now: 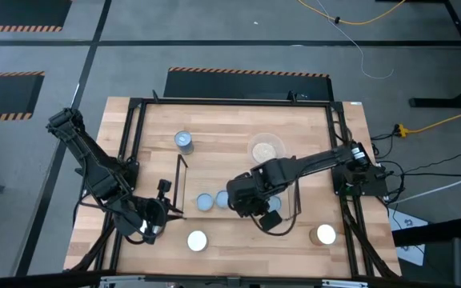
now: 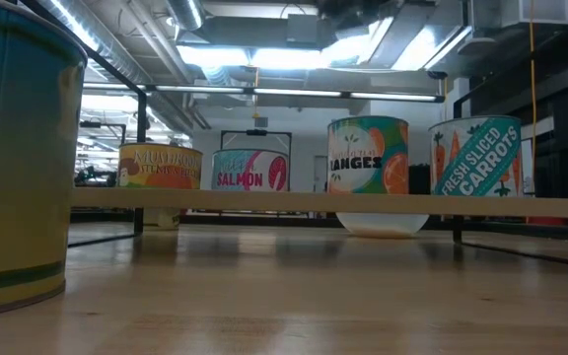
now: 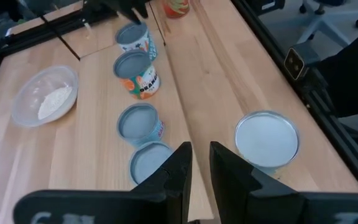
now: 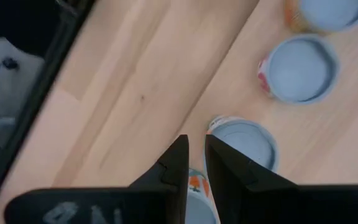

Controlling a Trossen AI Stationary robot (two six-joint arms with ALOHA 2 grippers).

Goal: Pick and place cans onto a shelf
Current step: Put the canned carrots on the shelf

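Several cans stand upright on the table. Four stand in a row in the left wrist view inside the black rod shelf; in the low view their labels show. One more stands at the far left, one white-topped at the near edge, another at the near right. My right gripper is slightly open and empty above the row, over a can with an orange label. My left gripper is slightly open and empty near the table's near left corner.
A clear round dish with tan contents stands at the far middle and also shows in the left wrist view. The black frame edges the table. A big can stands close to the low camera.
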